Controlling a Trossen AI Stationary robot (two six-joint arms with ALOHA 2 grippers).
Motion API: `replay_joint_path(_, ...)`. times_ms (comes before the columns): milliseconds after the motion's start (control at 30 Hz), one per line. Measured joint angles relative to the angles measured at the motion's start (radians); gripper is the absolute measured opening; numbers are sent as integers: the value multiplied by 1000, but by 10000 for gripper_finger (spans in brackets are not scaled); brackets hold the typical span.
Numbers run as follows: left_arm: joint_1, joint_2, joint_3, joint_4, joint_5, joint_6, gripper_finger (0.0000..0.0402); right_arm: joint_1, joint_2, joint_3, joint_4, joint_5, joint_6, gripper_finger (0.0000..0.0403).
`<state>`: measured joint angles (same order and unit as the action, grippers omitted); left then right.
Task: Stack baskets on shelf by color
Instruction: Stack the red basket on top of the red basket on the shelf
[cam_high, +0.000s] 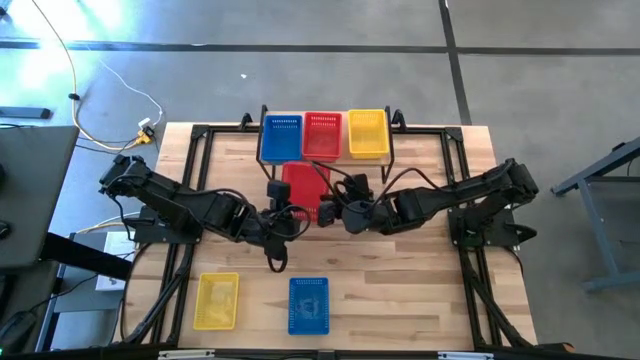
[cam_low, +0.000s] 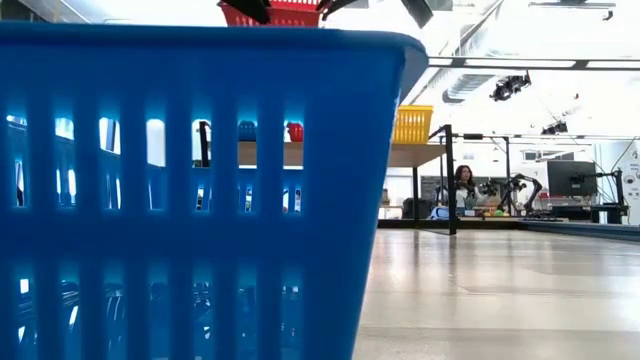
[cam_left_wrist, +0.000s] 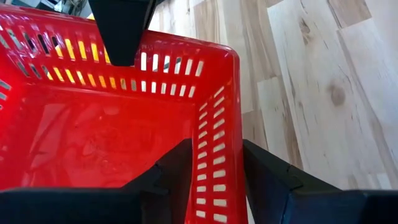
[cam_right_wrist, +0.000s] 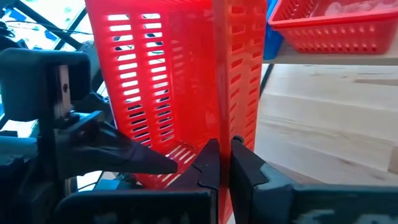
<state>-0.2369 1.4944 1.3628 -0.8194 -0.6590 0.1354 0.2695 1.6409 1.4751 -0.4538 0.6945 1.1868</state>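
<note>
The right gripper holds one red basket (cam_high: 305, 187) above the middle of the counter (cam_high: 400, 270), just in front of the shelf (cam_high: 325, 158). The left gripper (cam_left_wrist: 214, 171) has its fingers set a little apart, one inside and one outside the basket's mesh side wall, not yet closed on that wall. The right gripper (cam_right_wrist: 222, 163) has its fingers pressed together on the thin wall of the same basket at the opposite side. In the low view the held basket appears raised off the counter, its underside visible above the rim of the nearer blue basket. On the shelf, at the far edge of the counter, stand a blue basket (cam_high: 281, 138), a second red basket (cam_high: 322, 136) and a yellow basket (cam_high: 367, 132), side by side. Near the front edge of the counter lie another yellow basket (cam_high: 217, 300) toward the left corner and another blue basket (cam_high: 309, 305) near the middle
</note>
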Motion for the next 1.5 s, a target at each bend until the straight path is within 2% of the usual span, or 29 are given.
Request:
replay_joint_path(200, 1, 0, 0, -3, -12, 0, 103, 0, 0, 1, 3, -7, -2, 0)
replay_joint_path(600, -1, 0, 0, -21, -40, 7, 6, -1, 0, 3, 34, -53, -32, 0)
replay_joint_path(800, -1, 0, 0, -15, -41, 21, 3, -2, 0, 3, 31, -31, -65, 17)
replay_joint_path(1000, 0, 0, 0, -19, -59, 9, 1, -22, 0, 5, 31, -67, -118, 76)
replay_joint_path(1233, 29, 0, 0, -4, -6, -18, 1, -59, -50, 5, 28, -59, -266, 130)
replay_joint_path(1500, 122, 0, 0, 102, 104, 42, 0, -110, -149, 5, 26, -59, -478, 140)
